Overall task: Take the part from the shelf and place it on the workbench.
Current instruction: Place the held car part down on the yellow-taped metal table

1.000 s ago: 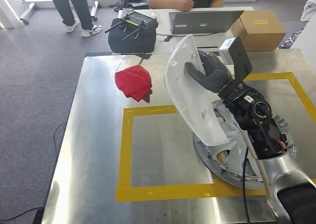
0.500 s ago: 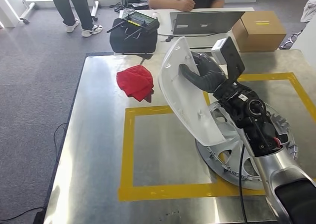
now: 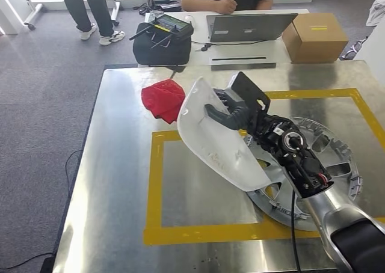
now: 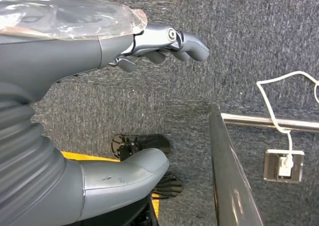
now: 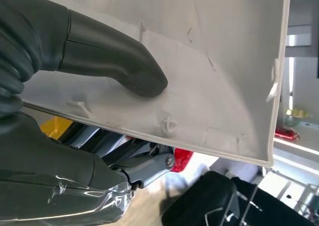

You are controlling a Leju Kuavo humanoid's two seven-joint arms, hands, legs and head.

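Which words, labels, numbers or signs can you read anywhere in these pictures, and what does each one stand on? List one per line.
No text can be read.
Yellow label on the cardboard box: too small to read.
Lettering on the rim of the wheel cover: blurred, unreadable.
Screen of the controller on the black bag: too small to read.
White part held by the right hand: only scuffs, no print.

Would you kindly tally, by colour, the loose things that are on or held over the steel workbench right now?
White: 1, the white plastic cover panel, gripped by the right hand above the bench.
Red: 1, the red cloth.
Silver: 1, the silver wheel cover, lying flat.
Total: 3.
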